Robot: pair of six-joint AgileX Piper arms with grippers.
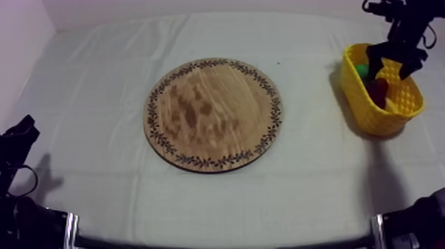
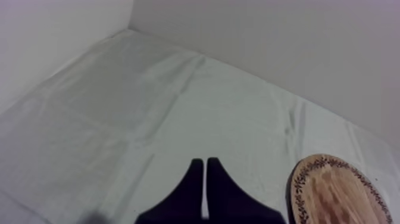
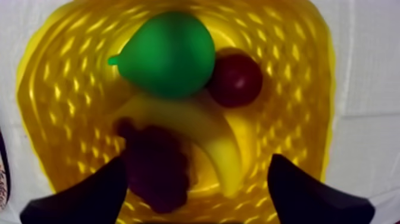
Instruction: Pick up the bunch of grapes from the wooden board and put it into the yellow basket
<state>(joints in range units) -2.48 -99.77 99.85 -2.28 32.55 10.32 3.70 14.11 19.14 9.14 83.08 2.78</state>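
creased cloth [image 1: 99, 99] — right tool [image 3: 196, 170] wide over grapes [image 3: 155, 170] in latticed basket [image 3: 53, 101], left tool [image 2: 205, 162] narrow

Two matt black fingers [image 2: 190, 187], each tapered to a blunt tip, are seen on the left gripper [image 2: 205, 162]; broad black wedges are seen on the right gripper [image 3: 197, 159]. The right arm [image 1: 400, 26] is built of angular black links, and the left arm [image 1: 18, 138] is banded in silver
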